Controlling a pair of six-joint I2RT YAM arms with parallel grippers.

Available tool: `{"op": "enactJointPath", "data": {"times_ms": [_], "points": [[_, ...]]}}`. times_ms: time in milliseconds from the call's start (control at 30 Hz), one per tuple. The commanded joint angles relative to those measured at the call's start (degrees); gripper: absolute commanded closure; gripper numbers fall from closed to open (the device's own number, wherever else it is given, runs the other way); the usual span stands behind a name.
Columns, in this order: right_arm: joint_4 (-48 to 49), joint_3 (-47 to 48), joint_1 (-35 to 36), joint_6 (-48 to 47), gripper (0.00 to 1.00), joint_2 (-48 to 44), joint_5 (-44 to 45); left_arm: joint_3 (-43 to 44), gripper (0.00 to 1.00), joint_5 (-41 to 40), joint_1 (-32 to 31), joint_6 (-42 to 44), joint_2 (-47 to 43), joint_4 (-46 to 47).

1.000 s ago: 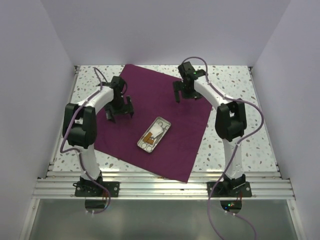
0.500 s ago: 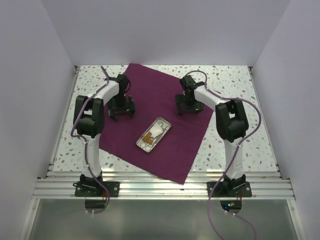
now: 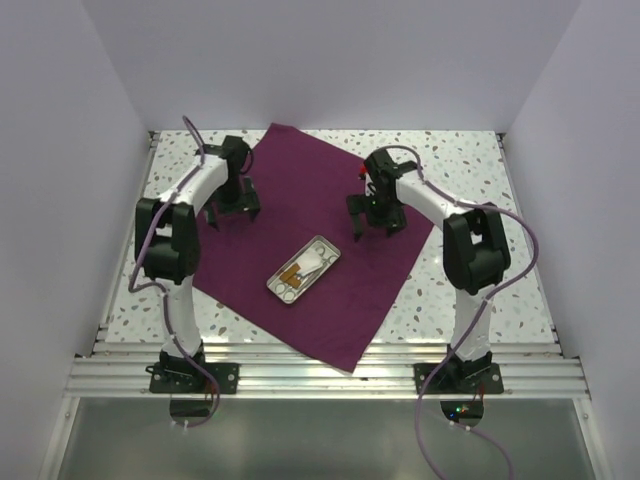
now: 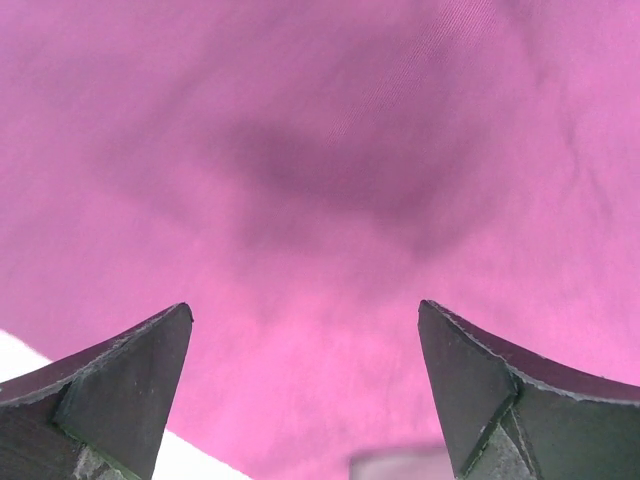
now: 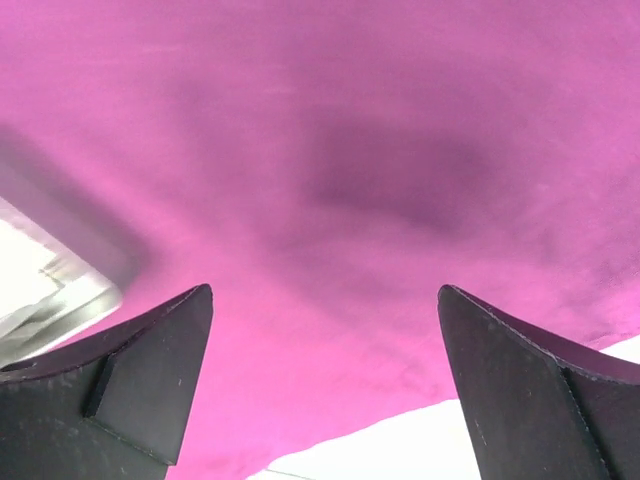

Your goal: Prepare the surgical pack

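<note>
Left claw [image 3: 234,216] gapes over cloth [image 3: 300,195] on speckled table [image 3: 470,165].

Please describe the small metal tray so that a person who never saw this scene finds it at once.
A large purple cloth lies like a diamond on the speckled table. Near its middle sits the tray, a small rectangle with rounded corners. It is the only silver, shiny thing on the cloth.

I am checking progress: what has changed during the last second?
The left gripper moved away, along the left edge of the cloth; the right gripper came nearer, toward the tray. The cloth turned slightly clockwise in the top view, carrying the tray. Nothing was taken or released; both grippers stayed open and empty.
</note>
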Motion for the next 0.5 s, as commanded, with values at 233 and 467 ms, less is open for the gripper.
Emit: {"op": "enactJointPath", "data": {"times_ms": [233, 467], "points": [[-0.27, 6.78, 6.69, -6.34, 0.21, -3.76, -16.79, -25.76, 0.02, 5.28, -1.05, -11.59, -30.43, -0.32], [-0.01, 10.83, 9.6, -6.6, 0.3, 1.78, -14.51, -33.09, 0.02, 7.58, -2.81, -13.79, -36.86, -0.05]]}}
